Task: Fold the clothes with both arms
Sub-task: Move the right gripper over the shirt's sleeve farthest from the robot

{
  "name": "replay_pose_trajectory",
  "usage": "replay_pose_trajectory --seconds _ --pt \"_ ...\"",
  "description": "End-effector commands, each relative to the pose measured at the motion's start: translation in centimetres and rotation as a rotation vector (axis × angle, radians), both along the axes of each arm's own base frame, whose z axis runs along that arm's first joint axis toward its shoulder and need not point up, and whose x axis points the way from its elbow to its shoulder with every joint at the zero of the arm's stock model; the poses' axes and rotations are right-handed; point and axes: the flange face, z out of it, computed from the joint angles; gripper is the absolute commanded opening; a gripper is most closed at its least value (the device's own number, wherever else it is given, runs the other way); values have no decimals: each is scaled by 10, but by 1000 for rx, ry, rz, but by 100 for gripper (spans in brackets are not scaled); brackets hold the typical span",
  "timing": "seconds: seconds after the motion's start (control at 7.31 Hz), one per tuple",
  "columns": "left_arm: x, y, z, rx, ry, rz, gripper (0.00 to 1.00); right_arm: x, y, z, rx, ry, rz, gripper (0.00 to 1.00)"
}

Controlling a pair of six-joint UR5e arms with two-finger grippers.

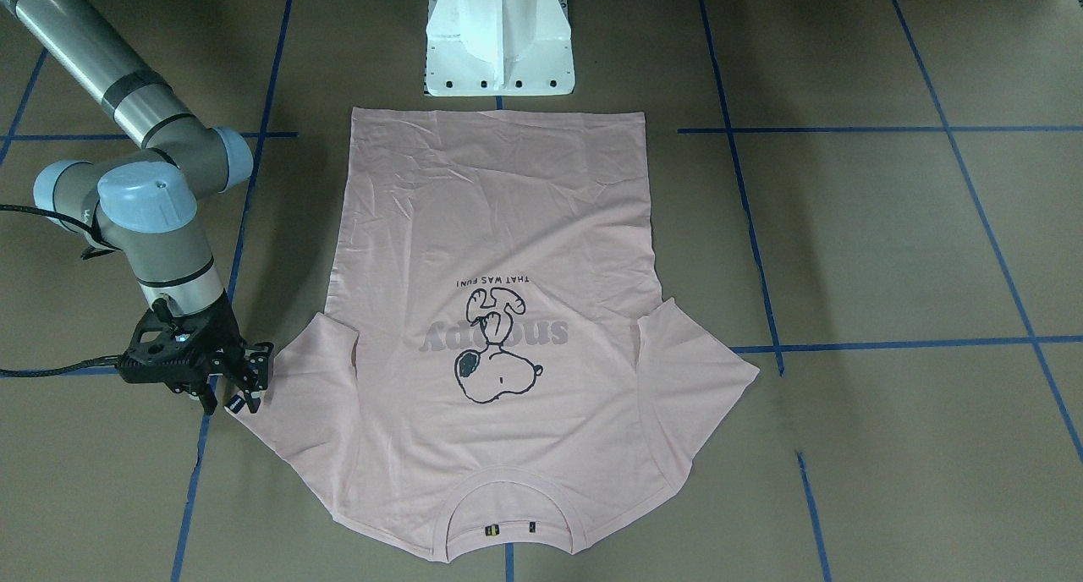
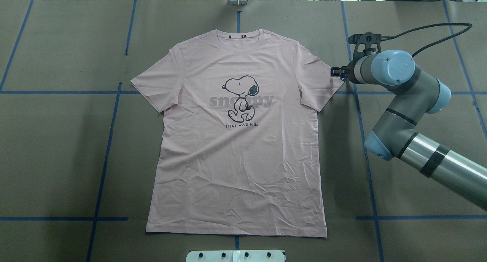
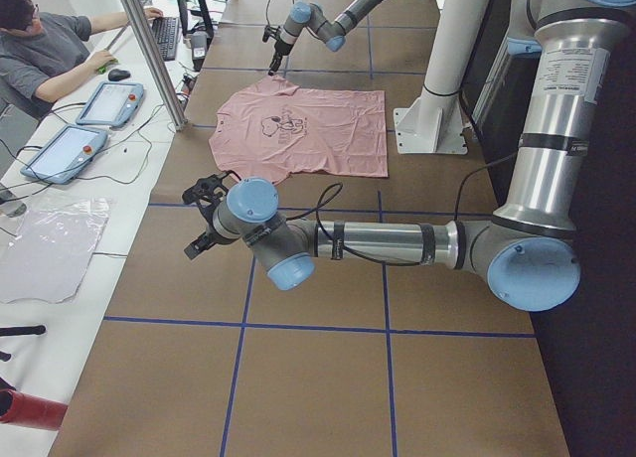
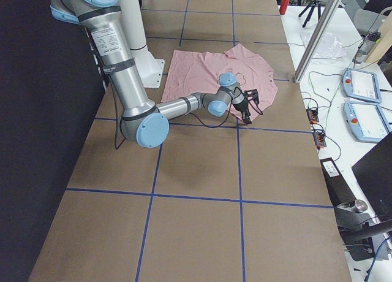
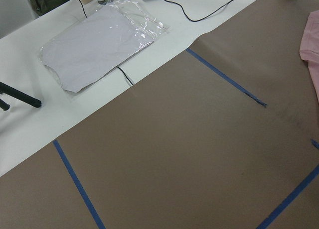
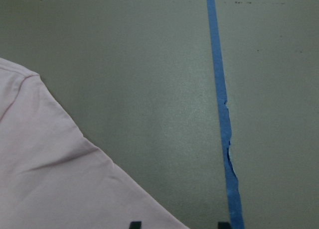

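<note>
Brown paper covers the tabletop, gridded with blue tape lines. Along its far edge runs a white bench holding two tablets, cables and a clear plastic sleeve. A person sits there at a keyboard.

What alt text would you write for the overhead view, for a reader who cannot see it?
A pale pink T-shirt lies flat, print up, on a brown table. The right gripper sits at the tip of the sleeve on the view's right.
</note>
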Motion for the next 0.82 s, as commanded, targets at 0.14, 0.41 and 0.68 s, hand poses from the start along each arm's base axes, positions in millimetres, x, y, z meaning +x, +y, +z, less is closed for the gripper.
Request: replay_pose_trajectory --seconds 0.14,0.41,0.68 --pt "1 0 0 0 0 1 100 -4 2 9 -9 10 -1 59" --pt "0 0 0 0 -1 0 100 -6 2 10 -16 9 2 55" --pt "1 0 0 0 0 1 100 -5 2 9 -13 5 5 0"
